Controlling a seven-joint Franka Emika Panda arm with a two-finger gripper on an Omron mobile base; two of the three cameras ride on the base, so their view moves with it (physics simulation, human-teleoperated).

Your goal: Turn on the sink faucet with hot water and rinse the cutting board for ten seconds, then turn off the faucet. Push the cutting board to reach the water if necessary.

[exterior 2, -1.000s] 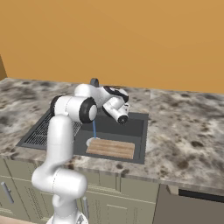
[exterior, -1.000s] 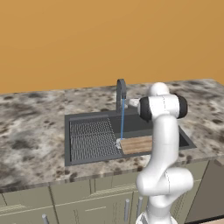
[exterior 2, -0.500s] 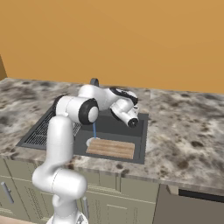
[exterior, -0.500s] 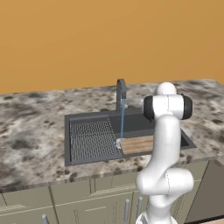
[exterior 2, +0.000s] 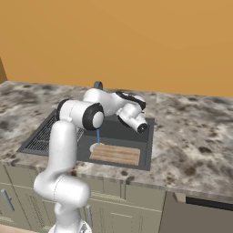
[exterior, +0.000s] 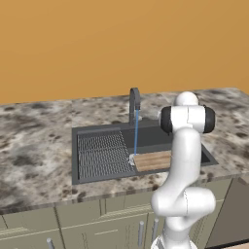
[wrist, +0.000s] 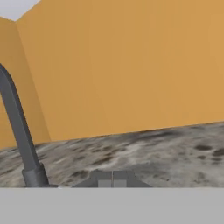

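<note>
We're in a kitchen: a dark sink [exterior: 97, 158] with faucet [exterior: 134, 101] set into a mottled stone table [exterior: 36, 146], pale cabinet doors [exterior: 112, 228] below, orange wall [exterior: 121, 44] behind.

Dark grey sink [exterior: 102, 129], ribbed drainboard. Dark grey faucet [exterior: 133, 100]. Light-blue water [exterior: 136, 135] stream. Light-brown cutting board [exterior 2: 115, 154], lengthwise slat lines. Mottled grey-brown stone tabletop [exterior: 36, 146]. Orange wall [exterior: 112, 44]. Pale olive-grey cabinets [exterior: 107, 223]. White arm [exterior: 182, 160], dark joints.
</note>
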